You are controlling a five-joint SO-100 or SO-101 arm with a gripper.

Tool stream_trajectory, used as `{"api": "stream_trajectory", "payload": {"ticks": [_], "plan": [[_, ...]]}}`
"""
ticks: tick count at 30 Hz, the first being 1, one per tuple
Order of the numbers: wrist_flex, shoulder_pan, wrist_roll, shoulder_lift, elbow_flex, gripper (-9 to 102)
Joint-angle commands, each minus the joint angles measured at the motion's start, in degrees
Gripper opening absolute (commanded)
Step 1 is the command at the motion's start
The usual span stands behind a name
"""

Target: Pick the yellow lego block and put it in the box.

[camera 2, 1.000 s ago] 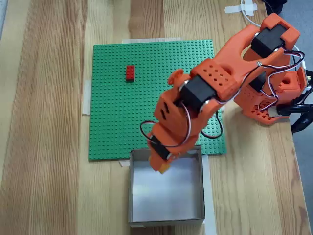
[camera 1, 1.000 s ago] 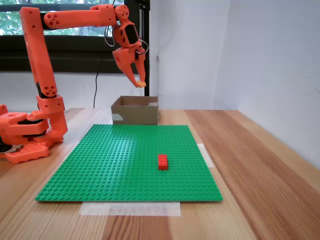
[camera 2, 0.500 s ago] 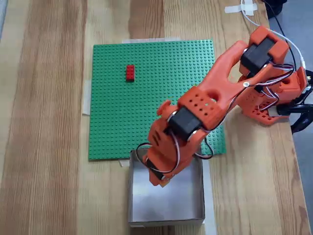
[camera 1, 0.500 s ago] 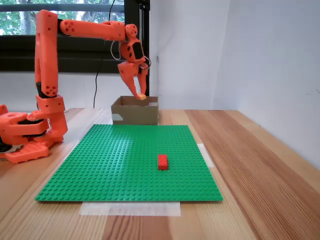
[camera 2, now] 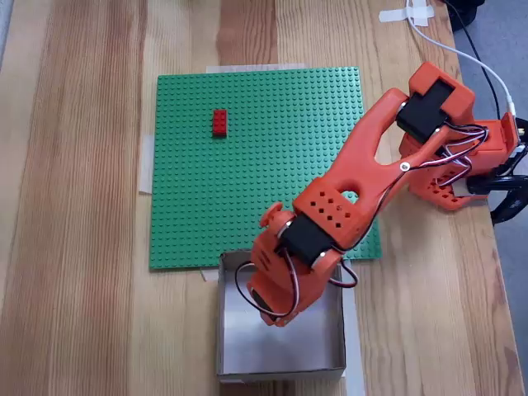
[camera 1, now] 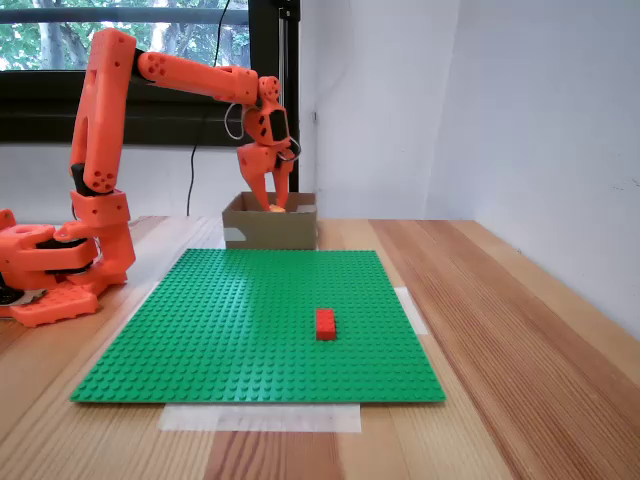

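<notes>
Pale wooden planks make up the counter [camera 1: 500,330], with a white wall behind it and a dark-framed window at the upper left of the low fixed view. At the far end of the counter in that view, the yellow lego block [camera 1: 276,208] shows as a small orange-yellow spot just above the rim of the box [camera 1: 270,232], between the tips of the pincer [camera 1: 273,204]. The pincer's two fingers converge on the block and appear closed on it, though the contact itself is too small to make out clearly. In the fixed view from above, the wrist hangs over the box [camera 2: 330,351] and covers the block and the fingertips; the box's pale floor shows around it. The box is low brown cardboard with a whitish patch on its front left rim, standing just beyond the far edge of the green baseplate [camera 1: 230,330]. A red brick [camera 1: 325,323] lies on the baseplate, well apart from the box; from above it is seen near the plate's opposite end [camera 2: 219,122]. White tape [camera 1: 260,417] holds the plate's edges to the counter. The orange arm [camera 1: 100,120] rises from its base [camera 1: 50,265] beside the plate and reaches across to the box.
</notes>
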Motion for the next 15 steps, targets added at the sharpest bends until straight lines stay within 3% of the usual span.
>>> {"api": "stream_trajectory", "payload": {"ticks": [1,15], "plan": [[-1.5,-0.6,0.4,-0.4,-0.7,-1],[-4.3,-1.2,2.1,-7.4,-0.9,-1]]}}
